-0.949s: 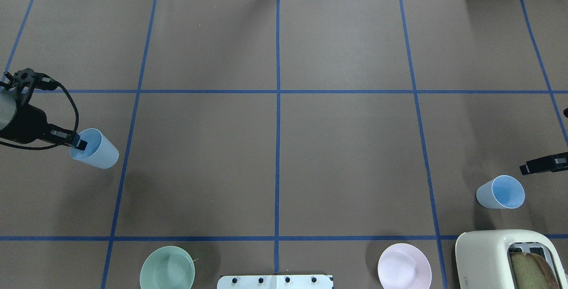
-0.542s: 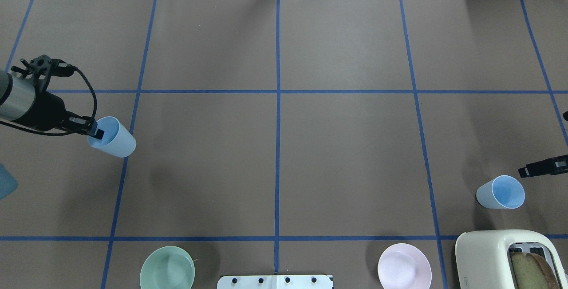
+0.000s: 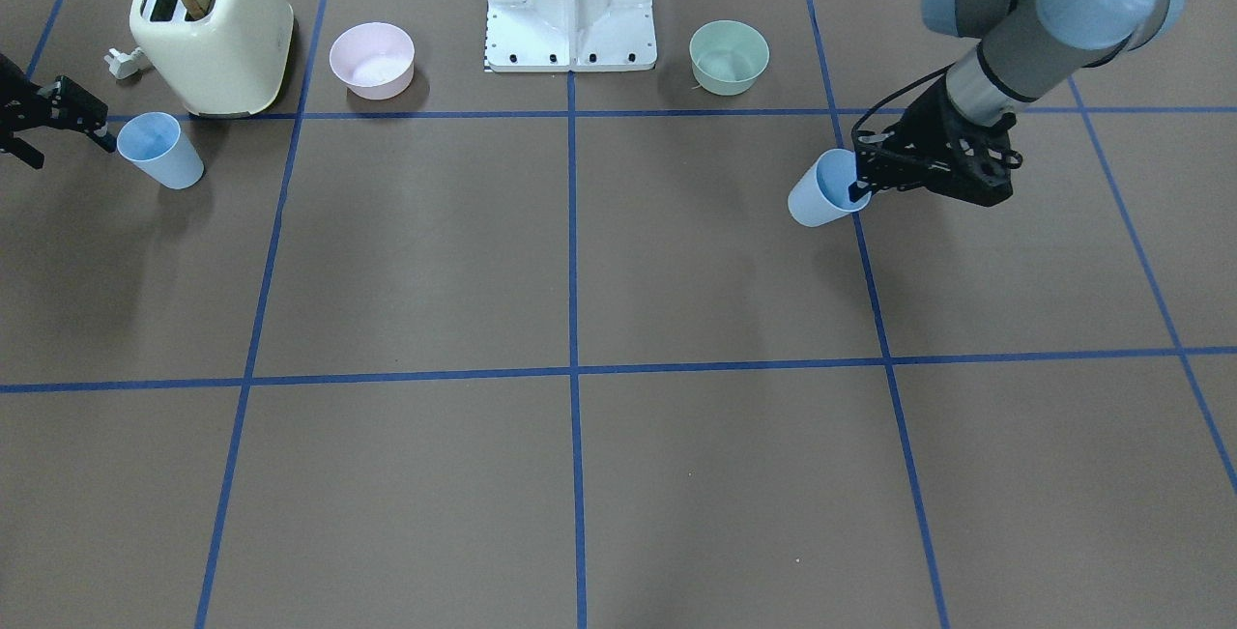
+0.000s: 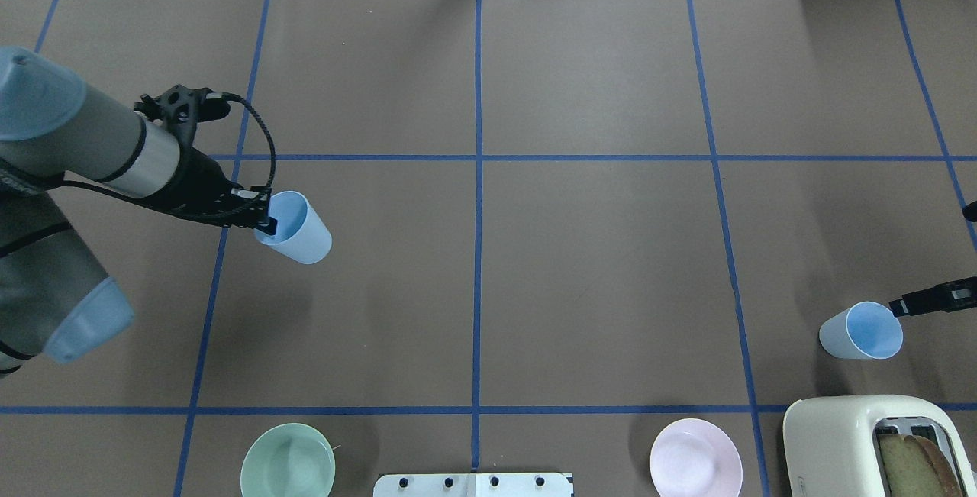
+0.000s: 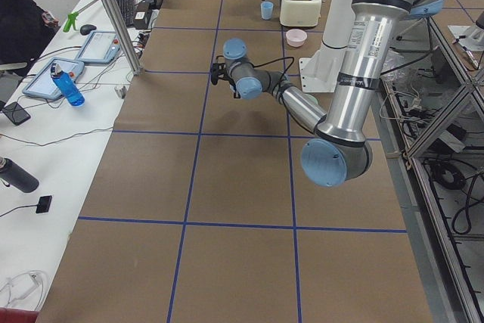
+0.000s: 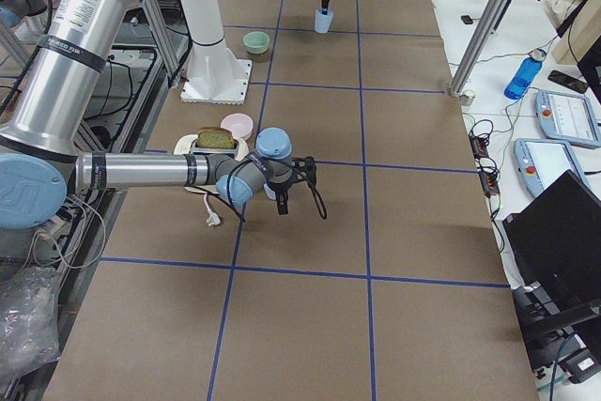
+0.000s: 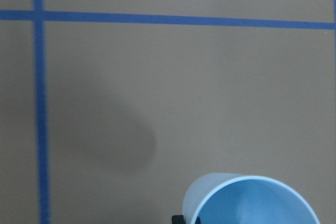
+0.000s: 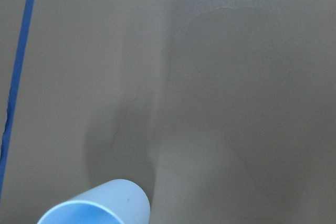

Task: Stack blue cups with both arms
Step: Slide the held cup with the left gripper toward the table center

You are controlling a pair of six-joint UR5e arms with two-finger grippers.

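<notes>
A pale sky-blue tapered plastic tumbler point(image 4: 303, 236) hangs mouth-up above the brown paper-covered counter point(image 4: 595, 253), on the robot's left of centre, its shadow falling apart from it. The black fingers of the left arm point(image 4: 265, 225) are clamped on its rim, one inside the mouth and one against the outer wall. Its twin, a second sky-blue tumbler point(image 4: 861, 330), stands upright on the counter at the robot's far right. It is near a cream toaster point(image 4: 847, 436) loaded with a slice of bread point(image 4: 916, 463), and well apart from the pink round bowl point(image 4: 694, 457) and the green round bowl point(image 4: 288, 460) by the robot's base. The black fingers of the right arm point(image 4: 916, 304) hover at that tumbler's lip. They are spread wide open, but whether they touch it cannot be told from any view. The tumblers look light, thin-walled and smooth, so probably slippery and liable to flex under a hard squeeze. The rim, pinched across the wall, seems the surest hold, since the tapered sides could let fingers slide. That same taper should let one cup nest in the other, provided both mouths line up.
</notes>
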